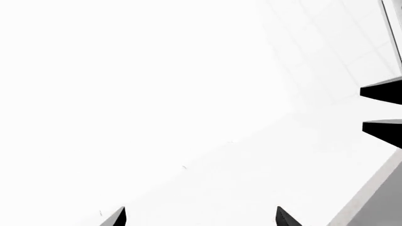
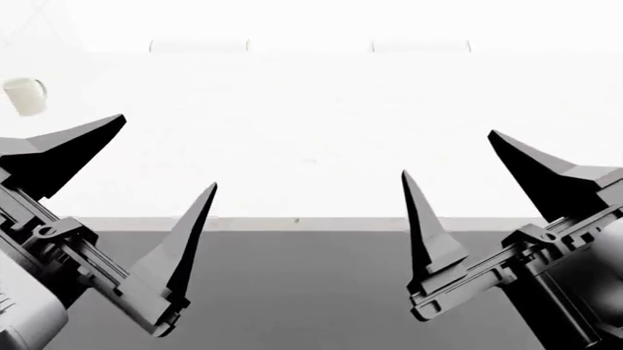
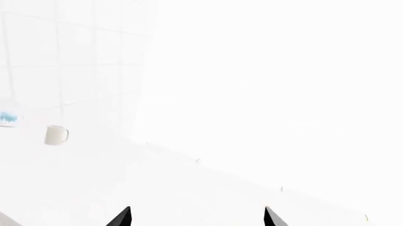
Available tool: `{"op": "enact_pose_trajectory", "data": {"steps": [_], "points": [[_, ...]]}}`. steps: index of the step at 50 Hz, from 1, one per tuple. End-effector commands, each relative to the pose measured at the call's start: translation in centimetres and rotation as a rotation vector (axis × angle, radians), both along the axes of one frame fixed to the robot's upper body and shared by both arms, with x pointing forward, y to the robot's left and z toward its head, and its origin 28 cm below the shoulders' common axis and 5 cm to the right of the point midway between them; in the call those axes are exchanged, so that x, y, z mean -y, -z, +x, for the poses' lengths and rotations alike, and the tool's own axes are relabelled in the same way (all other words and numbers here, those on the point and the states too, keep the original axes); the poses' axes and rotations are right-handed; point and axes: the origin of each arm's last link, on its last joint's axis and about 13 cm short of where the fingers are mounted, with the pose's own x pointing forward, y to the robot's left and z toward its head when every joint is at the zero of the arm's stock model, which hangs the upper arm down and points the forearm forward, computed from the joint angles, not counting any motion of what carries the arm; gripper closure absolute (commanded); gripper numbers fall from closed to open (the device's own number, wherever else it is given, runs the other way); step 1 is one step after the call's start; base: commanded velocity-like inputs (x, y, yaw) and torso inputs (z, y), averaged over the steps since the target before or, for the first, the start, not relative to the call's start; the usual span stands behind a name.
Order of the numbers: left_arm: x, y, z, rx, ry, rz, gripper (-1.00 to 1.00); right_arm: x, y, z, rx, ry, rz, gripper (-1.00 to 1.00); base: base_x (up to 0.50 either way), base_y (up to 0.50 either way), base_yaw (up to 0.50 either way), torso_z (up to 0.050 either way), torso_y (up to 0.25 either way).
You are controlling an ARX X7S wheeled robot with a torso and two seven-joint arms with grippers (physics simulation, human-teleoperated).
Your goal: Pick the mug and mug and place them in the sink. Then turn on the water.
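A plain cream mug (image 2: 23, 95) stands on the white counter at the far left of the head view, well beyond my left gripper (image 2: 168, 152). The right wrist view shows it (image 3: 56, 135) too, and beside it, cut by the frame edge, the white mug with the blue pattern (image 3: 7, 117). My left gripper (image 1: 201, 209) is open and holds nothing. My right gripper (image 2: 450, 154) (image 3: 197, 209) is also open and empty. Both hover over the counter's front part, side by side. The sink and its tap are out of view.
The white counter (image 2: 311, 131) ends at a front edge (image 2: 311, 222) with a dark floor below it. A white tiled wall (image 3: 75, 56) rises behind the mugs. In the left wrist view the right gripper's black fingertips (image 1: 383, 92) show at the frame edge.
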Motion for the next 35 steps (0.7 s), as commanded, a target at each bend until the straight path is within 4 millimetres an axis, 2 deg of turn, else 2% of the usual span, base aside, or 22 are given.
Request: {"op": "enact_pose_trajectory", "data": {"steps": [1, 35], "points": [[0.0, -0.01, -0.08, 0.005, 0.004, 0.0, -1.0, -0.11, 0.07, 0.0, 0.003, -0.009, -0.004, -1.0, 0.23, 0.5, 0.0, 0.0, 0.0], [0.23, -0.21, -0.16, 0.0, 0.013, 0.005, -1.0, -0.39, 0.5, -0.03, -0.009, -0.041, -0.01, -1.0, 0.2, 0.5, 0.0, 0.0, 0.0]]}}
